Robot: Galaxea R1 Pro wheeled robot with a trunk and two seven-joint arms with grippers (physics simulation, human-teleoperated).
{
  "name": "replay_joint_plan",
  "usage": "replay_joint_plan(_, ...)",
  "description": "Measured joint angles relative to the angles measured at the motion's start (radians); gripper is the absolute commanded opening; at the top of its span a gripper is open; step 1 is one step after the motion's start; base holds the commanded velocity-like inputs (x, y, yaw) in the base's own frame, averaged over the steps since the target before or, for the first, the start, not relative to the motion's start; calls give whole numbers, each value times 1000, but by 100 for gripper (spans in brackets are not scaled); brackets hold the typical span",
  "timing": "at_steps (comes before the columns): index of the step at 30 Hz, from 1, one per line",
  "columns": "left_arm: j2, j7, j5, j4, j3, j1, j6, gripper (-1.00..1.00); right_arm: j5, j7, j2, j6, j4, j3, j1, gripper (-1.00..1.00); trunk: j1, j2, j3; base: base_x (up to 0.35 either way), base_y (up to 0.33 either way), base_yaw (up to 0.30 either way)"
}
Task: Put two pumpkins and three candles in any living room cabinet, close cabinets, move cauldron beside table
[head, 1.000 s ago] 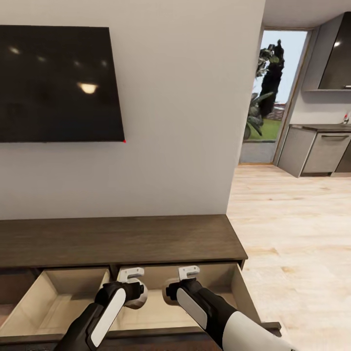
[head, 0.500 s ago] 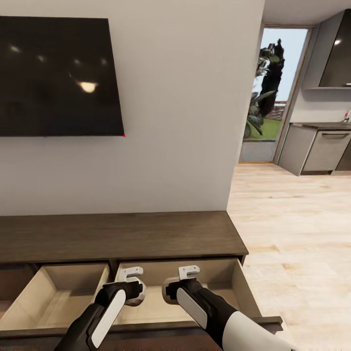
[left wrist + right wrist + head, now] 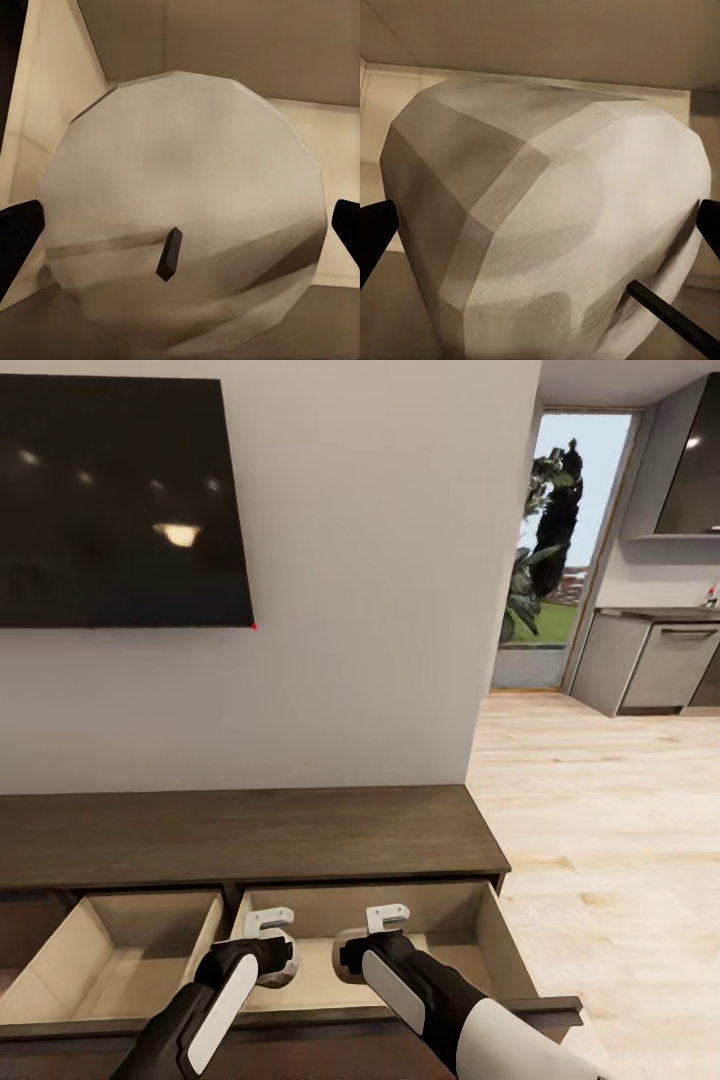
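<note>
The dark-brown cabinet stands below me with two drawers pulled out, showing pale beige insides. Both grippers hang over the right drawer. My left gripper is shut on a grey-beige candle, whose dark wick points toward the camera, with a black fingertip on each side. My right gripper is shut on a second candle, seen tilted, with the drawer floor behind it. The pumpkins, third candle, cauldron and low table are out of view.
The left drawer is also open. A dark TV hangs on the wall above the cabinet. To the right, pale wood floor runs to grey kitchen units and a glass door.
The whole picture has shifted, so the camera moved: TV and cabinet sit higher in the frame. Both grippers, still holding their candles, now sit slightly deeper over the right drawer.
</note>
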Motion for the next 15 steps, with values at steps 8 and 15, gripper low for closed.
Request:
replay_joint_plan(8, 0, 0, 0, 0, 0, 0, 0, -100, 0, 0, 0, 0, -1, 0, 0, -100, 31, -56, -25, 0, 0, 0)
replay_joint_plan(15, 0, -1, 1, 0, 0, 0, 0, -100, 0, 0, 0, 0, -2, 0, 0, -100, 58, -105, -47, 0, 0, 0)
